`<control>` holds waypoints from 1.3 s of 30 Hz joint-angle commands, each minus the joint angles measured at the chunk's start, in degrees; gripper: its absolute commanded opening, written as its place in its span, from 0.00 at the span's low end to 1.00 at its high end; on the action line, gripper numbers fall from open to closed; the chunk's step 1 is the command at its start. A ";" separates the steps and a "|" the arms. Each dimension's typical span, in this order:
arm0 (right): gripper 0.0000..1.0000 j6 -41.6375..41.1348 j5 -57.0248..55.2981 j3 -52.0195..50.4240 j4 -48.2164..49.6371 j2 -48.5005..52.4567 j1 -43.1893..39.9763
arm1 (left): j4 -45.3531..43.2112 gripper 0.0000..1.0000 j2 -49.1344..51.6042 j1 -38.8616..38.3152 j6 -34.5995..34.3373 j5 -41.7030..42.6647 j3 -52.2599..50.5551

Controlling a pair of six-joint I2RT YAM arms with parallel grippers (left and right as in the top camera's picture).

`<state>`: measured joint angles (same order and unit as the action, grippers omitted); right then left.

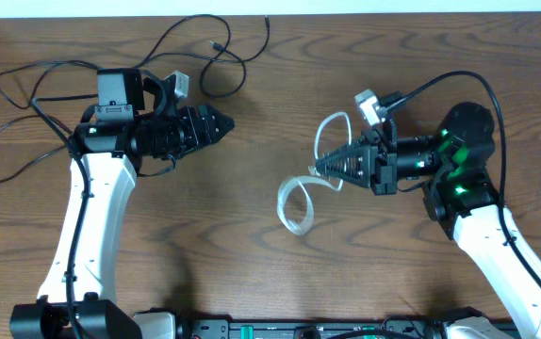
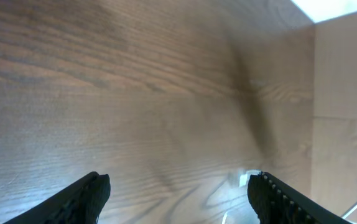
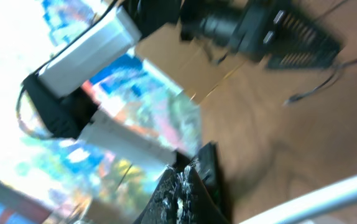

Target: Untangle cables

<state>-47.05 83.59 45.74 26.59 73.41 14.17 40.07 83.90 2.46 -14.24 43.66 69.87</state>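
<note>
Our right gripper (image 1: pixel 319 168) looks pinched shut on the white cable (image 1: pixel 294 228), which we judge keeps it apart from the two black cables (image 1: pixel 198 18) lying well left of it, while the left gripper (image 1: pixel 229 122) waits wide open, empty, between them.

Both arms point toward each other, the left gripper (image 1: pixel 225 122) with fingers wide apart, the right gripper (image 1: pixel 318 168) pinched tight.
</note>
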 commanded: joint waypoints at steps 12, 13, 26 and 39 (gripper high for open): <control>0.02 10.08 -47.58 0.09 -35.39 5.68 3.89 | -0.46 0.77 0.35 -0.20 -3.48 0.48 -0.39; 0.02 10.93 -50.71 0.24 -37.88 5.68 4.87 | -0.46 0.77 0.35 -0.20 -3.48 0.48 -0.39; 0.47 22.93 -74.44 18.40 -73.50 5.68 15.34 | -0.50 0.77 0.35 -0.20 -3.48 -2.54 -0.42; 0.99 21.86 -74.23 22.69 -77.48 5.88 2.86 | 0.44 0.77 1.16 -10.32 -3.26 -6.73 -0.44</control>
<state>-25.12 10.28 65.10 -49.74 79.40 22.65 40.03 83.90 -4.16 -17.80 40.69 69.84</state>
